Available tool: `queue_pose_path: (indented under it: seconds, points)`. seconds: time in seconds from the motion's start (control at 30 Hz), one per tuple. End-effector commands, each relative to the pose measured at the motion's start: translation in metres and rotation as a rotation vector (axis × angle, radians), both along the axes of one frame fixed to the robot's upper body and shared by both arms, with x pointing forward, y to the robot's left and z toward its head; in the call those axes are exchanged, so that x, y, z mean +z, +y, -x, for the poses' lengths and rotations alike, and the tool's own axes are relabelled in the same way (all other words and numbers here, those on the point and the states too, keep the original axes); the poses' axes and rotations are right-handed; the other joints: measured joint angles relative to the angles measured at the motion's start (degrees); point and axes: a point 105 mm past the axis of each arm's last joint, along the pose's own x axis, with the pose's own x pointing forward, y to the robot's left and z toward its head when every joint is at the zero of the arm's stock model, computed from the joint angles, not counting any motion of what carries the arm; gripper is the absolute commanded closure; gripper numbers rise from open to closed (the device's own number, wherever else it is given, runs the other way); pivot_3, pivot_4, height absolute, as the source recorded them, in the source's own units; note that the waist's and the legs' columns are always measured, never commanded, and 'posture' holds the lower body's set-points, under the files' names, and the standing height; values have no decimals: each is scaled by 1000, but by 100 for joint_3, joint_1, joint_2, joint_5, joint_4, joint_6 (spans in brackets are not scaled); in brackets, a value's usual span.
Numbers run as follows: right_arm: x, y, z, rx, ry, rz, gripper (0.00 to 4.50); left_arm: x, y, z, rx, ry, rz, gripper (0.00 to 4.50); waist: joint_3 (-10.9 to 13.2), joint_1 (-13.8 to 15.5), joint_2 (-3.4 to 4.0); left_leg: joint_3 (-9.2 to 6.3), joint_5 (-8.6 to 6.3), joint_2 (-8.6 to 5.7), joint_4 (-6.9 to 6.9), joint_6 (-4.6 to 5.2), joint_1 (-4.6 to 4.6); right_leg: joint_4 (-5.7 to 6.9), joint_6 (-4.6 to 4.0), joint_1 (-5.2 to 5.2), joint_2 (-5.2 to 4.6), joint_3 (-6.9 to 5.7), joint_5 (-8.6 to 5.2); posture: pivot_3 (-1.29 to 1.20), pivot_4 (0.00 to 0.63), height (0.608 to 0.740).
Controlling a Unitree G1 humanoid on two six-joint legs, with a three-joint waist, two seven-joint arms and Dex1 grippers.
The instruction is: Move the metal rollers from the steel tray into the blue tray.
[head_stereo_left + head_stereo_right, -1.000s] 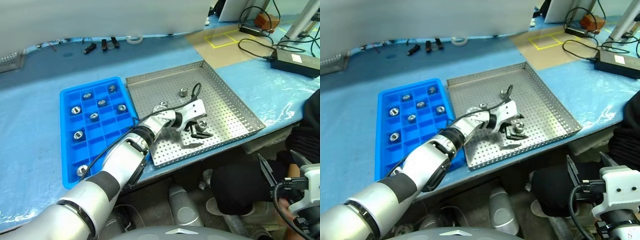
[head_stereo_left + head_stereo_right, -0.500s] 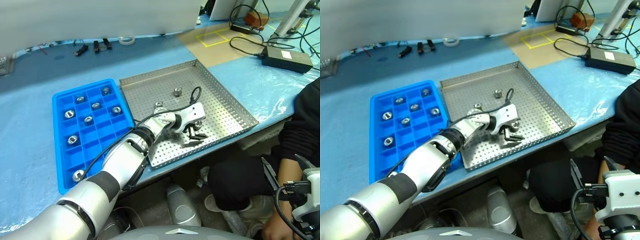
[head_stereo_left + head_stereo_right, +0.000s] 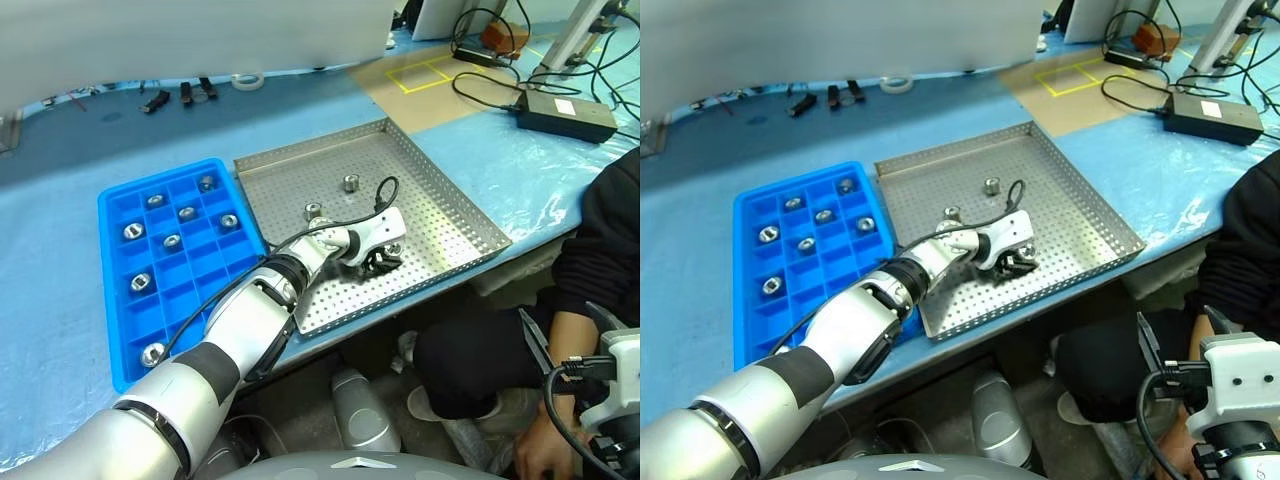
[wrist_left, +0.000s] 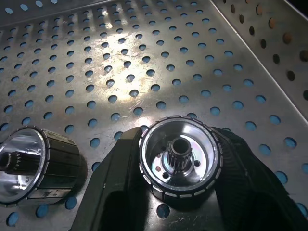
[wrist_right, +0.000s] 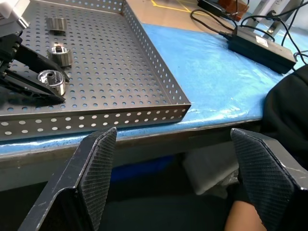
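1. My left gripper (image 3: 380, 262) is down on the floor of the steel tray (image 3: 455, 205), near its front rim, with both fingers clamped around one roller (image 4: 179, 162).
2. In the left wrist view, that roller sits upright between the two black fingers (image 4: 113, 187), its hollow centre and small toothed hub facing the camera, its base on the perforated floor.
3. A second roller (image 4: 36, 163) stands upright just beside the held one, not touching the fingers.
4. Two more rollers rest farther back in the steel tray: one (image 3: 313, 210) near the middle and one (image 3: 351, 183) beyond it, well apart from the gripper.
5. The blue tray (image 3: 112, 300) lies just beside the steel tray on its left, and I count eight rollers in it, each in its own compartment; one (image 3: 152, 354) is near the front corner.
6. My right gripper (image 5: 173, 178) hangs off the table's front edge with its fingers spread wide and nothing between them.
7. A person in dark clothes (image 3: 610, 230) sits at the table's right end.
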Motion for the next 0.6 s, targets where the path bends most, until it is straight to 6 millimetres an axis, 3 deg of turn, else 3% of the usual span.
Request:
queue_pose_path:
  seconds: [0.03, 0.2, 0.33, 0.43, 0.6]
  points:
    - [11, 9, -4, 46, -38, 1, 463, -8, -63, 61, -189, 108, 103, 2750, 0, 3, 0, -1, 0, -1, 1, 0, -1, 0, 0, 0, 0, -1, 0, -861, 150, 740]
    - [12, 14, -9, 89, -38, -20, 463, 2, -59, 56, -194, 108, 143, 2750, 0, 11, 1, -17, 0, -3, 3, 0, -7, -1, -1, 8, -2, -19, 0, -827, 150, 740]
    - [16, 24, -16, 165, -42, -46, 463, 32, -53, 43, -210, 90, 256, 2750, 0, 24, 0, -27, 0, -9, 4, 1, -15, -2, -17, 10, -7, -31, 10, -782, 150, 740]
    - [22, 31, -24, 225, -51, -54, 463, 61, -37, 30, -229, 65, 350, 2750, 1, 59, -1, -41, 0, -25, 6, 4, -15, -2, -36, 23, -23, -50, 22, -734, 150, 740]
    - [32, 42, -48, 342, -70, -49, 463, 92, -1, 4, -180, -31, 420, 2750, 2, 159, -3, -73, -3, -44, 18, 15, -17, -5, -39, 60, -48, -98, 23, -604, 150, 740]
